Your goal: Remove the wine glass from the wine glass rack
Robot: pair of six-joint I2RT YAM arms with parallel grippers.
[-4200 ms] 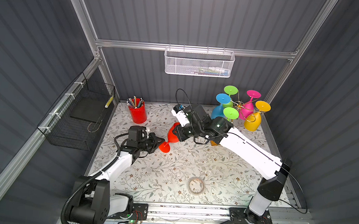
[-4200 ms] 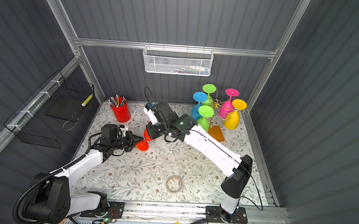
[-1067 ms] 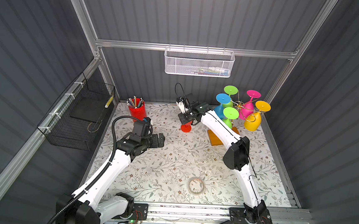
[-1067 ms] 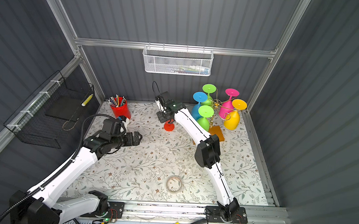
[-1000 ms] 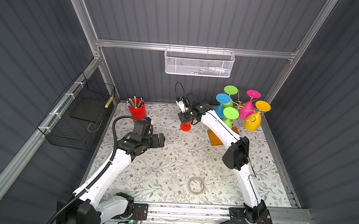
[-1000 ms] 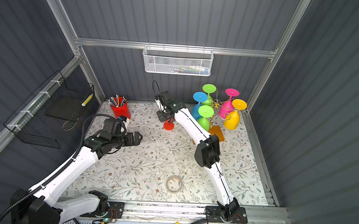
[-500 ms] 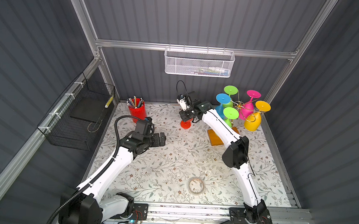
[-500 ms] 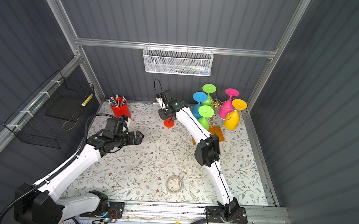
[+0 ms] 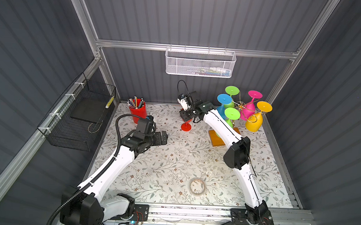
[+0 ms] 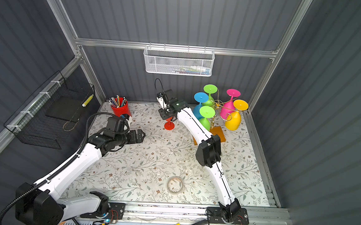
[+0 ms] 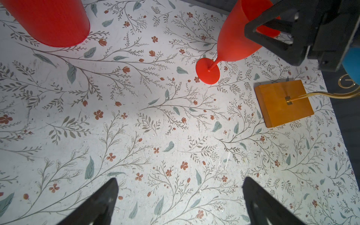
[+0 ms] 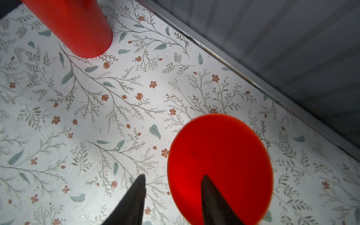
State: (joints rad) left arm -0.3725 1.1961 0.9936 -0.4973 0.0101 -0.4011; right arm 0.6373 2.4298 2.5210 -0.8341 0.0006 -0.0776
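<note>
A red wine glass (image 9: 185, 127) (image 10: 169, 126) stands upright on the floral mat, off the wine glass rack (image 9: 240, 105) (image 10: 218, 102). My right gripper (image 9: 188, 115) (image 12: 173, 176) hangs over its mouth (image 12: 220, 152), open. One finger is above the bowl's inside and the other is outside the rim. The rack's wooden base (image 11: 282, 103) sits just right of the glass (image 11: 233, 39). Blue, pink, yellow and two green glasses hang upside down on the rack. My left gripper (image 9: 162, 137) (image 11: 180, 181) is open and empty over bare mat, left of the glass.
A red pencil cup (image 9: 137, 112) stands at the back left, close to the left arm. A tape roll (image 9: 197, 186) lies near the front. A white mesh basket (image 9: 200, 63) hangs on the back wall, a black wire basket (image 9: 79, 114) on the left wall.
The right jaws were shut on the red glass's rim and have now spread apart, leaving the glass standing by itself. The left gripper rose slightly.
</note>
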